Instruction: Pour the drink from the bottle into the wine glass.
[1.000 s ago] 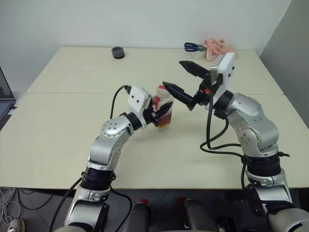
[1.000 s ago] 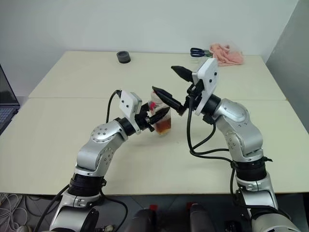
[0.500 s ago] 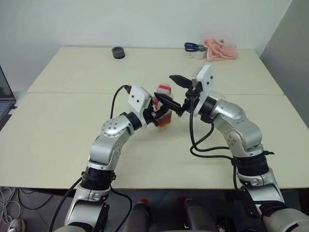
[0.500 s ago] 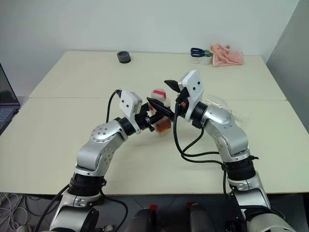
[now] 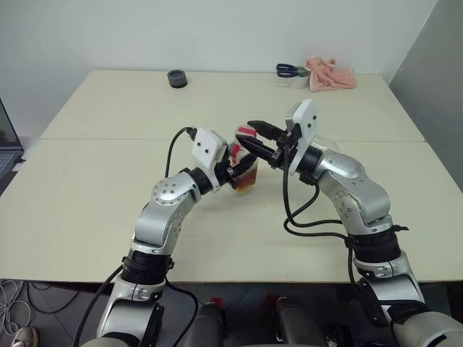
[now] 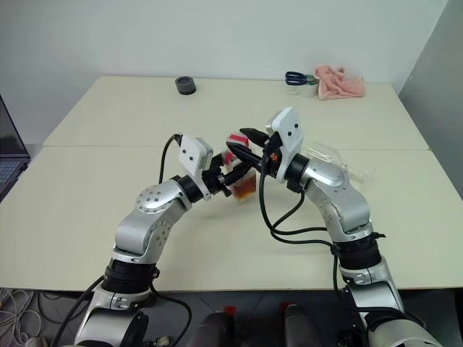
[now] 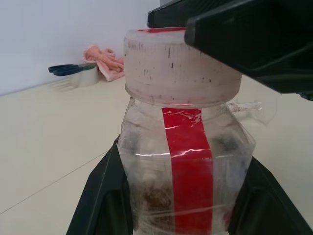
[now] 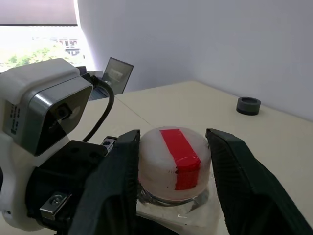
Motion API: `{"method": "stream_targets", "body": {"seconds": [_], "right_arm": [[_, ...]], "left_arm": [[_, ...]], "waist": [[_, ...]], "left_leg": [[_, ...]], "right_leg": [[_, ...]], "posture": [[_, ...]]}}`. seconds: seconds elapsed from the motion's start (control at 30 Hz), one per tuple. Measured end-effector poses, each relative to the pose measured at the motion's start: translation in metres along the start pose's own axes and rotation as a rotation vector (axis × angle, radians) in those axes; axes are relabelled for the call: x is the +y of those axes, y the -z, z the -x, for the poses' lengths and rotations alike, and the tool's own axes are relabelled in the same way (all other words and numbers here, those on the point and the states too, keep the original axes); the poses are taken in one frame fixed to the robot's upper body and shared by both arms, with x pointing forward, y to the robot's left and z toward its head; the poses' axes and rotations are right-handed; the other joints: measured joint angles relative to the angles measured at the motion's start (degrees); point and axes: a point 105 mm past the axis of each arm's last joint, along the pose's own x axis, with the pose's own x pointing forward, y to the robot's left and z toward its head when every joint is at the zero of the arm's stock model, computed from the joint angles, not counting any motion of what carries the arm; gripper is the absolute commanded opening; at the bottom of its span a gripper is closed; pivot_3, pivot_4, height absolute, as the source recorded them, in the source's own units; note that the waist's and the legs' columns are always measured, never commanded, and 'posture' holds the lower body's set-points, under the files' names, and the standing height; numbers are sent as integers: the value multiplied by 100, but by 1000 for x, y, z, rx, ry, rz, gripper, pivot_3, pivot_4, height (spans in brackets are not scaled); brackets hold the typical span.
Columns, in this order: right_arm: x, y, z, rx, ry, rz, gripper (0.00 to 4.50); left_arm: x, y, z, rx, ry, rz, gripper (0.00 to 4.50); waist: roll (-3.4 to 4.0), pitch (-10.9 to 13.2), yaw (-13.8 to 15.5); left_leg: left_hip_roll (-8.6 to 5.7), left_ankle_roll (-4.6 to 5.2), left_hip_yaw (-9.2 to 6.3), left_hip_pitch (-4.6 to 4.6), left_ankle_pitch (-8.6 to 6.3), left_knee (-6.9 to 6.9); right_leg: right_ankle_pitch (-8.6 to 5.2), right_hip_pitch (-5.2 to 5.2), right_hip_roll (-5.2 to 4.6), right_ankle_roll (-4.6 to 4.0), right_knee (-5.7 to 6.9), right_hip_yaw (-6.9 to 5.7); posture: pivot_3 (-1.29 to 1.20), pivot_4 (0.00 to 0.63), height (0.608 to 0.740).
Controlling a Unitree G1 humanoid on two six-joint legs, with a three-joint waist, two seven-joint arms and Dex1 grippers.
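Left eye view has the big pale worktop [image 5: 94, 181] with both arms meeting over the middle. What's changed: a second ago the right pincer [image 8: 172, 161] was up and to the right of the bottle [image 5: 247, 163] with its fingers wide apart; now it has dropped in and the two fingers sit either side of the cap [image 8: 174, 161], narrowed a lot, though from the right wrist view I can't tell if they're actually squeezing it yet. The left pincer [image 5: 235, 172] hasn't budged, clamped tight round the bottle's body, holding it upright above the worktop with the amber drink [image 5: 247, 179] low inside. So I'd guess this is the cap-off step, and pouring is a way off. The wine glass [image 6: 327, 154] seems to be lying on its side just behind the right arm, hard to be sure. Back edge has a pink cloth [image 5: 330, 74], blue scissors [image 5: 289, 69], and a small dark ring [image 5: 176, 78]. Plain white wall [image 5: 217, 29] behind.
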Motion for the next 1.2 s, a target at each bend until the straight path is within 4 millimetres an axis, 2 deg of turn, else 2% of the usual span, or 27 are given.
{"method": "stream_targets", "body": {"seconds": [0.3, 0.4, 0.5, 0.63, 0.73, 0.83, 0.9, 1.0, 1.07, 1.2], "right_arm": [[1, -1, 2, 8, -36, 1, 1769], [4, -10, 8, 9, -173, 11, 1769], [15, -25, 18, 11, -395, 29, 1769], [24, -32, 24, 18, -552, -6, 1769], [23, -38, 29, 20, -586, -30, 2828], [24, -35, 31, 35, -578, -76, 3874], [15, -32, 43, 52, -496, -90, 4479], [3, -27, 59, 49, -340, -144, 4479], [2, -27, 64, 32, -243, -145, 4479], [9, -32, 54, -16, -99, -105, 4479]], "left_arm": [[-2, -1, 2, 12, 22, -4, 1805], [-7, -11, 11, 25, 107, -40, 1805], [-20, -25, 29, 53, 262, -142, 1805], [-33, -34, 40, 59, 375, -113, 1805], [-43, -39, 39, 33, 405, -79, 1805], [-55, -41, 30, -5, 433, -64, 1805], [-50, -41, 26, -24, 375, -69, 1805], [-38, -40, 17, -65, 243, -58, 1805], [-34, -37, 10, -92, 166, -31, 1805], [-33, -28, -3, -105, 71, 15, 1805]], "waist": [[0, 0, -1], [4, 7, -7], [8, 12, -22], [9, 13, -14], [8, 14, 0], [8, 14, 15], [7, 14, 34], [6, 15, 36], [6, 15, 31], [7, 14, -9]], "left_leg": [[0, 0, 1, 0, 0, 0], [1, 1, 2, 0, 0, -2], [2, 2, 0, 2, -1, -8], [2, 2, 0, 1, -1, -2], [2, 2, -3, 1, -1, 2], [1, 2, -7, -3, -1, 3], [1, 2, -12, -5, -1, 3], [0, 2, -7, -7, -1, 1], [-1, 2, -4, -5, -1, 1], [5, 1, -2, 2, 0, 1]], "right_leg": [[0, 0, 0, 0, 0, 0], [0, 0, 1, 0, -2, 0], [0, 2, 3, 0, -5, -2], [0, 3, 0, 0, -5, -2], [0, 6, 1, 0, -4, -5], [0, 6, -1, 0, -6, -6], [0, 6, -6, 0, -7, -9], [0, 5, -11, 0, -8, -3], [0, 5, -10, 0, -7, -2], [0, 3, 4, 1, 1, 0]], "posture": [[0, 150, 740], [0, 150, 740], [0, 150, 740], [0, 150, 740], [0, 150, 740], [0, 150, 740], [0, 150, 740], [0, 150, 740], [0, 150, 740], [0, 150, 740]]}}
